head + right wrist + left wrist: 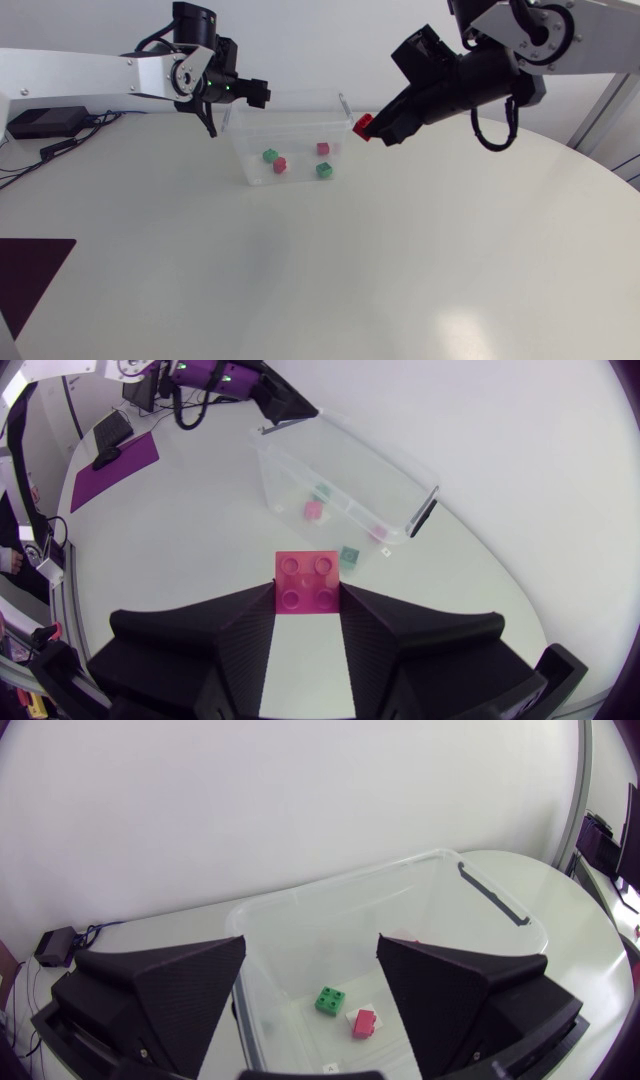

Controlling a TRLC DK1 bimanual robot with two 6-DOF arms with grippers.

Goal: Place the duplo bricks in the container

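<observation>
My right gripper [370,128] pinches one red brick [363,126] at the container's [240,150] right end. Inside lie two green bricks [270,155] and two red bricks [280,165]. My left gripper [264,95] hangs wide open, empty, at the far-left corner.

The white round table [400,260] carries a clear container [245,150] and a dark purple mat [25,270]
</observation>
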